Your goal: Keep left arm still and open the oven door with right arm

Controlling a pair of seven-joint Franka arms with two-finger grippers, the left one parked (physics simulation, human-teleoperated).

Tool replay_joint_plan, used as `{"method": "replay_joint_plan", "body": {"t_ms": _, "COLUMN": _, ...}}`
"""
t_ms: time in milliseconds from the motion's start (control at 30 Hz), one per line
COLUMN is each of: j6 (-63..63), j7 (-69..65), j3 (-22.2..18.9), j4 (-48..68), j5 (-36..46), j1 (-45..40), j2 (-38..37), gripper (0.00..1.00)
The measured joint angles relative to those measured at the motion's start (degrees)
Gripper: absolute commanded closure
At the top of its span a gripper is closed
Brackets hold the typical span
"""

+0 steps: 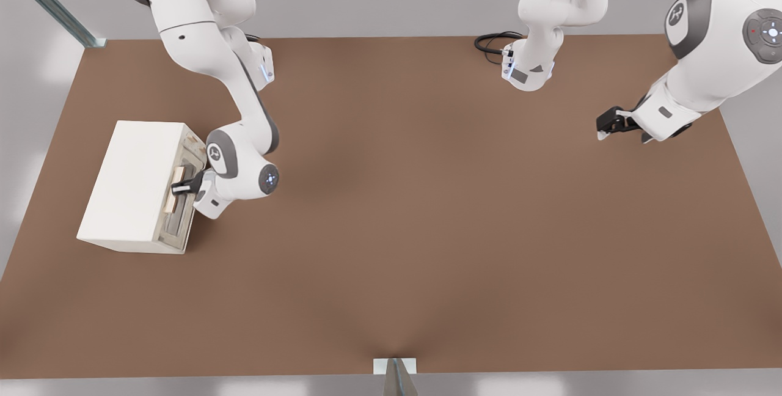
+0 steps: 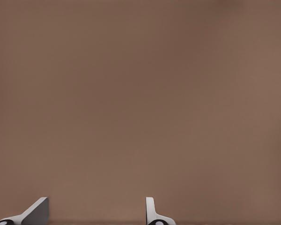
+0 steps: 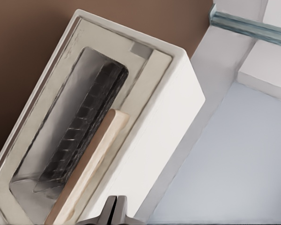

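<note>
oven: a small cream-white box oven [image 1: 131, 183] stands on the brown table [image 1: 427, 231], toward the front view's left; its plain top faces the front camera.
oven door: the oven door [image 1: 181, 200] is the oven's face on the front view's right side, cream-framed with a dark glass window. in the right wrist view the oven door [image 3: 70, 136] lies flush in its frame, shut.
handle: a tan wooden bar handle [image 1: 176, 190] runs along the door's upper edge, next to the oven's top; in the right wrist view the handle [image 3: 91, 164] stands just off the door panel.
right arm: the right arm [image 1: 235, 115] comes down from above the oven, on the door side, its wrist just beside the door.
gripper: the gripper [image 1: 181, 188] is at the handle, about midway along the bar. in the right wrist view the gripper [image 3: 116, 211] shows its two dark fingers pressed together with no gap, and the handle lies just beside them, not between them. whether they touch the bar i cannot tell.
</note>
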Motion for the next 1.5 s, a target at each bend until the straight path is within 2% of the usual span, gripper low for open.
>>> {"method": "replay_joint_plan", "body": {"t_ms": 933, "j6": 3.7, "j7": 14.3, "j3": 0.1, "j4": -4.9, "j5": 0.2, "j1": -2.7, "j2": 1.3, "gripper": 0.79}}
{"method": "replay_joint_plan", "body": {"t_ms": 1167, "j6": 3.2, "j7": 15.5, "j3": 0.4, "j4": -3.8, "j5": 2.6, "j1": 1.0, "j2": 1.3, "gripper": 0.79}}
{"method": "replay_joint_plan", "body": {"t_ms": 1233, "j6": 1.6, "j7": 15.7, "j3": 0.4, "j4": 1.8, "j5": 5.6, "j1": 3.9, "j2": 3.1, "gripper": 0.79}}
{"method": "replay_joint_plan", "body": {"t_ms": 1267, "j6": -0.3, "j7": 15.2, "j3": 0.5, "j4": 9.0, "j5": 8.7, "j1": 4.8, "j2": 5.3, "gripper": 0.75}}
{"method": "replay_joint_plan", "body": {"t_ms": 1300, "j6": -2.7, "j7": 14.3, "j3": 0.4, "j4": 17.1, "j5": 12.1, "j1": 4.8, "j2": 7.3, "gripper": 0.28}}
{"method": "replay_joint_plan", "body": {"t_ms": 1333, "j6": -5.0, "j7": 13.0, "j3": 0.3, "j4": 23.5, "j5": 15.7, "j1": 3.7, "j2": 8.5, "gripper": 0.0}}
{"method": "replay_joint_plan", "body": {"t_ms": 1400, "j6": -8.7, "j7": 9.7, "j3": 0.2, "j4": 32.1, "j5": 25.0, "j1": -4.0, "j2": 8.8, "gripper": 0.0}}
{"method": "replay_joint_plan", "body": {"t_ms": 1500, "j6": -11.2, "j7": 4.7, "j3": 0.0, "j4": 34.4, "j5": 38.6, "j1": -12.4, "j2": 2.1, "gripper": 0.0}}
